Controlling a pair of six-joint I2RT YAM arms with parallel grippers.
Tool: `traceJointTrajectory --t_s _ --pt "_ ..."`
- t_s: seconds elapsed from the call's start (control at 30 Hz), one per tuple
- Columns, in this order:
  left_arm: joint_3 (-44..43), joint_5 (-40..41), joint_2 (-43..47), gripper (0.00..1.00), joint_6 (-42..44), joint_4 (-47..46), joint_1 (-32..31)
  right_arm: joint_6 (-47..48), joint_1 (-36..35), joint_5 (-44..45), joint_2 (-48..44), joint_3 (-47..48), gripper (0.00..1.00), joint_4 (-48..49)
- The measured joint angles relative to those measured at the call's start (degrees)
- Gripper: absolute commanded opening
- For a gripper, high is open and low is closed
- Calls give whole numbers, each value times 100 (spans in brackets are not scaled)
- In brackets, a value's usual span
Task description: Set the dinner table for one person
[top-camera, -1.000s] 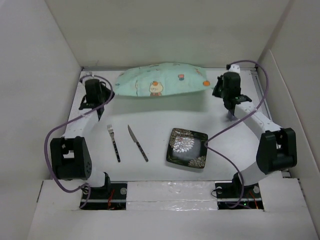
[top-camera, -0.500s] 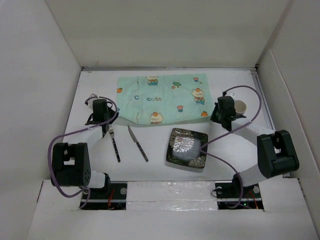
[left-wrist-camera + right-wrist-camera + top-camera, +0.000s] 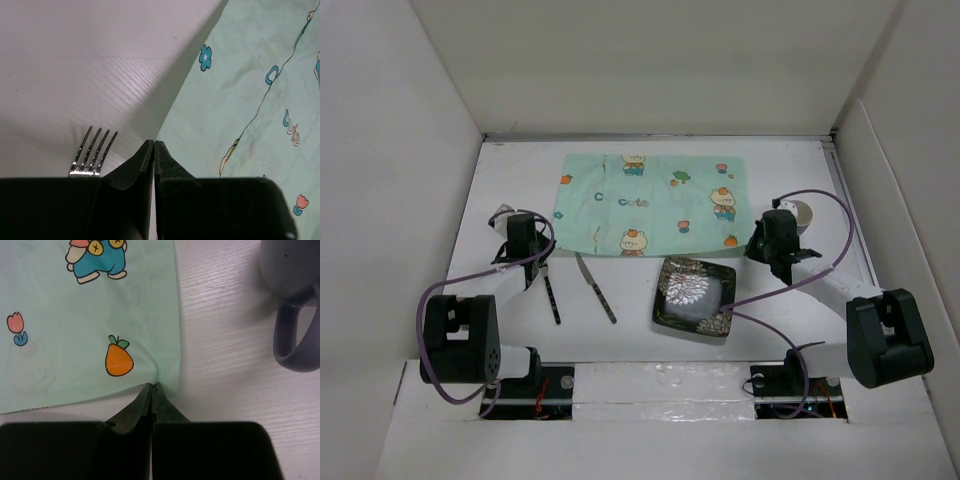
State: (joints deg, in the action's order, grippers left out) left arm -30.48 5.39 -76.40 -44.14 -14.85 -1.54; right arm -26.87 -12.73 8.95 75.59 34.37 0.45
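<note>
The mint-green bear mat (image 3: 650, 200) lies spread flat on the back half of the white dinner table (image 3: 635, 290). My left gripper (image 3: 542, 258) is shut on the mat's near left edge; in the left wrist view the shut jaws (image 3: 153, 143) meet the mat (image 3: 240, 85) low over the table. My right gripper (image 3: 751, 245) is shut on the mat's near right corner; in the right wrist view the cloth (image 3: 90, 315) puckers at the jaw tips (image 3: 153, 385). A fork (image 3: 550, 293), a knife (image 3: 597, 288) and a dark flowered square plate (image 3: 695, 295) lie in front of the mat.
A grey mug (image 3: 802, 213) stands just right of the mat, close to my right gripper; it also shows in the right wrist view (image 3: 290, 270). The fork's tines (image 3: 92, 150) lie just left of my left jaws. White walls close in the table on three sides.
The mat, held up and bunched at the back a second ago, has come nearer and down and now lies flat. Both grippers have moved toward the near edge with it, uncovering the mug.
</note>
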Motion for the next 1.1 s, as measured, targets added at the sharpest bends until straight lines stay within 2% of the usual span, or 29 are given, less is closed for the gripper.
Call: traceJointTrajectory --t_s 0.5,0.57,0.6,0.63,0.67,0.73,0.77,0.9,0.97,1.0,1.1 --pt "463 157 525 0 -55 13 0 -81 76 -17 -35 0 1 -170" --pt "463 164 525 2 -57 15 0 -87 76 -39 -140 -9 12 -214" --pt "463 175 525 7 -57 15 0 -105 76 -42 -201 -17 18 -219" --pt "463 186 525 12 -59 22 0 -105 76 -37 -273 -37 34 -221" --pt "463 201 527 23 -68 28 0 -120 76 -37 -339 -46 40 -245" --pt "463 219 570 33 -96 94 0 -114 76 -33 -435 -46 50 -293" --pt "463 214 632 42 -103 129 0 -122 76 -33 -479 -46 54 -315" --pt "463 140 1331 43 -144 291 2 -109 76 -39 -931 -46 59 -579" --pt "461 85 1639 42 -151 313 2 -103 74 -109 -1447 -48 62 -761" --pt "424 -11 2111 41 -160 356 2 -98 72 -205 -1764 -55 63 -815" --pt "201 -490 2693 39 -131 490 4 -136 37 -636 -2601 -199 64 -828"
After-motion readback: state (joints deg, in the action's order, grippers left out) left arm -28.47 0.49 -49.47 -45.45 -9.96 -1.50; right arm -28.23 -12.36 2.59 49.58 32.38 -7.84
